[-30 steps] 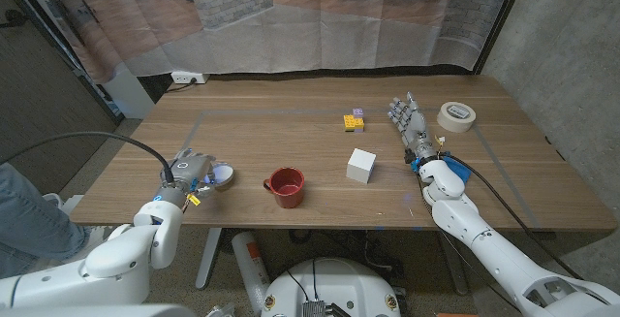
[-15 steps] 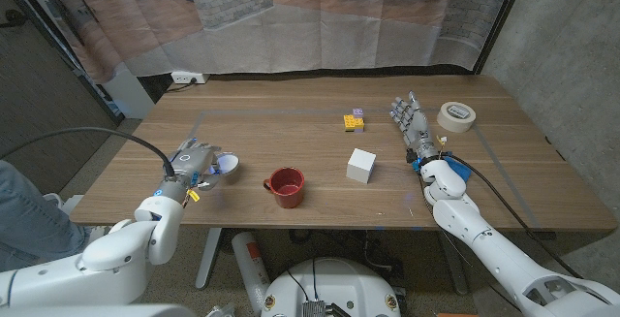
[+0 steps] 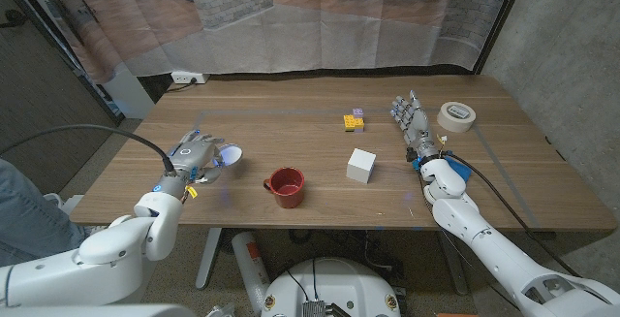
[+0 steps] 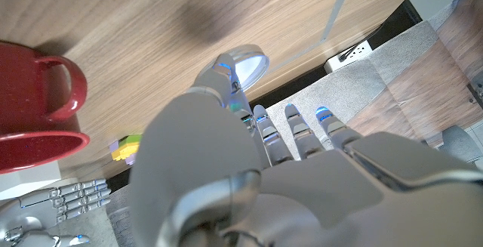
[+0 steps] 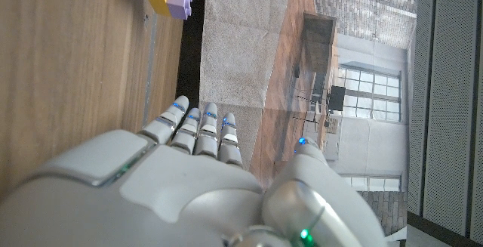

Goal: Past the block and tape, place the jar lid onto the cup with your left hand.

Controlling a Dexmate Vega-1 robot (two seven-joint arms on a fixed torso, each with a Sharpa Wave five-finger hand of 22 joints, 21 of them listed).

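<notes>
The left hand (image 3: 194,152) pinches the jar lid (image 3: 225,156) at its fingertips, at about nine o'clock from the red cup (image 3: 286,186) and well apart from it. The lid is a round disc, tilted with its pale face partly upward; no writing is readable on it. The cup stands upright, mouth up. The right hand (image 3: 411,123) holds nothing, fingers straight and close together, between the yellow-and-purple block (image 3: 354,120) and the tape roll (image 3: 456,115). A white cube (image 3: 361,165) sits at three o'clock from the cup.

The bench (image 3: 320,99) is matt, grained wood. The cup (image 3: 286,186) looks like smooth red ceramic with a slight sheen. Both hands, left hand (image 3: 195,155) and right hand (image 3: 411,120), are satin grey plastic or metal. The jar lid (image 4: 249,63) looks glossy.
</notes>
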